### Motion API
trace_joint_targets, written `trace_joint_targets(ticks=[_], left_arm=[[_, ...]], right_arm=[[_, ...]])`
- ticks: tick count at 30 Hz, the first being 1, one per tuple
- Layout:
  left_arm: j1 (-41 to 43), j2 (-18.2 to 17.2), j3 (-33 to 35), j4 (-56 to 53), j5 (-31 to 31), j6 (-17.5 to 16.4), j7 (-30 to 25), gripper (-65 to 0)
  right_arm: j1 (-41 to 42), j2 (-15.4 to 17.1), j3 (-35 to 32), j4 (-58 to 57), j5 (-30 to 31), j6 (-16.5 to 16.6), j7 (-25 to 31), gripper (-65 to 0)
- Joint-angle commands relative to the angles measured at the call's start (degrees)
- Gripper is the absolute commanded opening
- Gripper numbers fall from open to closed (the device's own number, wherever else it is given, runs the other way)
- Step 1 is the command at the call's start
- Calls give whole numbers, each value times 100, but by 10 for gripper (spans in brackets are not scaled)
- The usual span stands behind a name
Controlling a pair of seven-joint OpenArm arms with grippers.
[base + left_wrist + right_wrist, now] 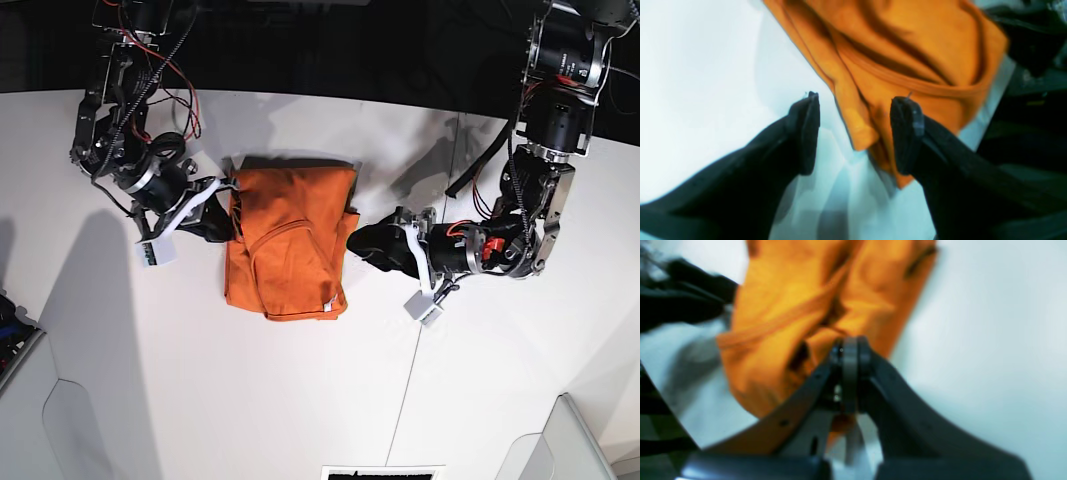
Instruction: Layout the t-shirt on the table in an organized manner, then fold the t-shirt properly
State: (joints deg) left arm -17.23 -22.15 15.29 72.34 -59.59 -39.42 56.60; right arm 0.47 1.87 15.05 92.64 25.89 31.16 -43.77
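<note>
The orange t-shirt lies folded into a rough rectangle on the white table, with wrinkles and a small white tag at its near right corner. My right gripper is at the shirt's left edge. In the right wrist view it is shut and empty, above the cloth there. My left gripper is at the shirt's right edge. In the left wrist view it is open, its jaws empty above a corner of the shirt.
A thin dark seam crosses the table right of the shirt. The table's far edge meets a dark background. A grey panel sits at the near left and another at the near right.
</note>
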Motion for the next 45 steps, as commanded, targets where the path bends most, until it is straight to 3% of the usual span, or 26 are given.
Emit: trace_joint_targets(ticks=[1,9,14,17,22,25,31,36,39,40,45], left_arm=[[-66,-136,-33,275,-190,-58,-31,-288],[1261,-1246,-33,1910,-326,-58,68,-296],[2389,-1766,-44,2826,-181,-58,68,-297],[3060,-1945,-44,3274,-35,-58,68,-337],[4048,-1954,-42,3582,398,-58,-170,-394],[4594,-1869,-42,3545,1285,-58,-634,-452],[5156,-1471,-31,2898,2793,-58,-1631,-650],[4988,-1038,55,1563,3077,-58,-1921,-650],[4688,-763,210,505,3333,-58,-2476,-650],[4575,-643,291,125,3497,26,-2712,-650],[3755,39,817,-1880,4288,1110,-3504,-650]], right_arm=[[57,107,22,120,120,59,37,-650],[-710,785,20,634,632,59,-251,-650],[-1576,1198,20,1102,920,61,-262,-650],[-2146,1344,20,1394,1051,68,-271,-650],[-2957,1423,-4,1556,1185,83,-275,-650],[-3386,1456,-162,1556,1106,175,-273,-650],[-3880,1460,-986,1338,275,186,-225,-650],[-3893,1460,-1764,461,-719,157,225,-650],[-3668,1458,-2074,-365,-1141,149,680,-650],[-3547,1458,-2151,-675,-1248,101,737,-650],[-2723,1445,-2273,-2258,-1480,31,761,-650]])
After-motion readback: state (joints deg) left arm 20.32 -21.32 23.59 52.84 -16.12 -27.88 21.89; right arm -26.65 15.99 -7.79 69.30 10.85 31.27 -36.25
